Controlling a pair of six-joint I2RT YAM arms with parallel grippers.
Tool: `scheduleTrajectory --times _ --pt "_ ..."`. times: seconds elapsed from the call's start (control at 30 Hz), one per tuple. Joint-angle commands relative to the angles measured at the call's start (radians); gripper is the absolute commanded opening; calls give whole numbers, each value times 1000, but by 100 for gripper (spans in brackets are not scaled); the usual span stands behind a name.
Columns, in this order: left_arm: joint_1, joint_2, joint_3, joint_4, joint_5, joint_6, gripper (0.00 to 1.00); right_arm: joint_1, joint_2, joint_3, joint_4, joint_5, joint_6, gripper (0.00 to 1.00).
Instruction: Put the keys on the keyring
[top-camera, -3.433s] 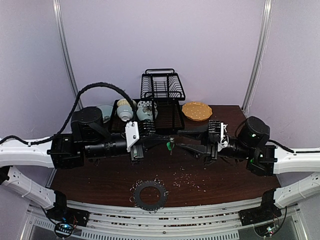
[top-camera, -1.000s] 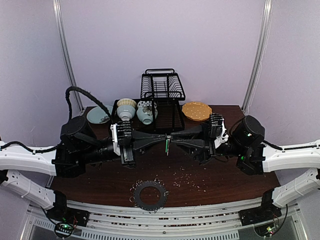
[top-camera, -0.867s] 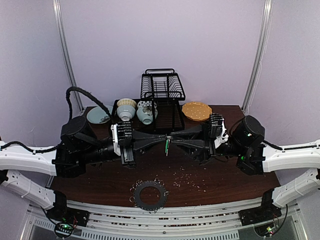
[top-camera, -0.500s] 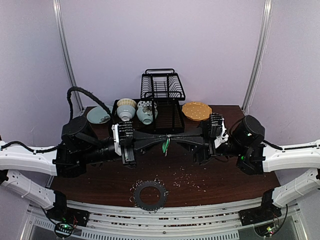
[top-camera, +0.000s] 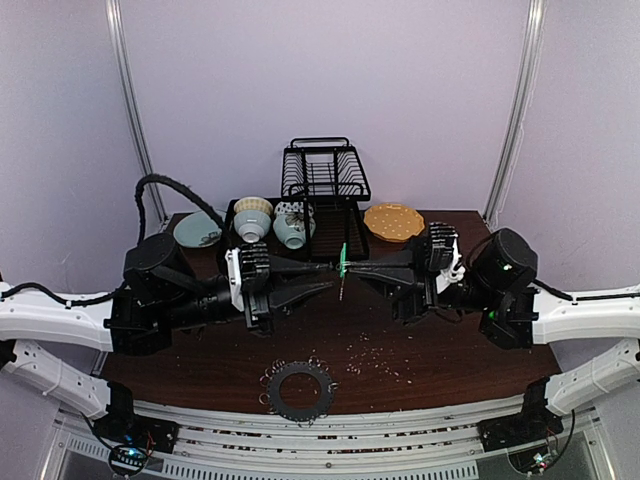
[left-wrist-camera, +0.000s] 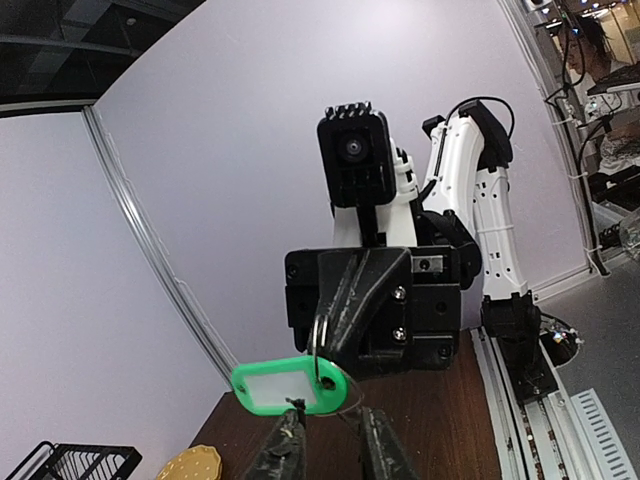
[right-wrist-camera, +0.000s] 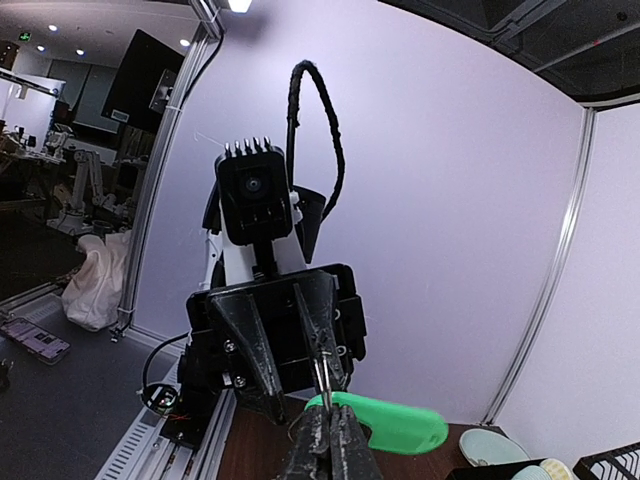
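Key with green plastic head (left-wrist-camera: 290, 385), likely light and slippery, hangs mid-air, squeezed tight by right fingers (right-wrist-camera: 310, 448). Left fingers (left-wrist-camera: 283, 452) gape, empty. Dark grey ring-shaped keyring (top-camera: 298, 389) lies at 6 o'clock. Best held by its flat head.

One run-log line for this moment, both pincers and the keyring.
right pincer: shut on key, held mid-air | left pincer: open, facing it | keyring: flat on table, untouched

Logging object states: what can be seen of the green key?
The key has a flat, oval, bright green plastic head with a pale panel and a thin wire loop through one end. It hangs in mid-air above the table, held in the shut jaws of the right gripper; the left gripper is open beside it.
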Motion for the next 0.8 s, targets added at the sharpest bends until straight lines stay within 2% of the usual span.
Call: scheduleTrajectory --times 0.0,0.1,0.2,0.3,0.43,0.57,0.77 --pt "3 -39 -15 -23 -21 8 26 -12 -33 -15 13 21 -16 0" --pt "2 -50 -5 -88 -101 -6 38 -24 -59 -19 -48 10 -51 0" --pt "6 -40 25 -208 -301 -80 56 -57 -101 -13 -183 14 -117 0" --pt "24 -13 77 -393 -439 -201 65 -97 -148 -18 -333 58 -167 0" --pt "68 41 115 -709 -531 -371 78 -136 -238 -48 -470 92 -208 0" --pt "165 134 151 -942 -480 -524 81 -169 -292 -59 -553 93 -232 0" --pt "238 334 207 -951 -326 -437 72 -185 -286 -92 -572 68 -240 0"
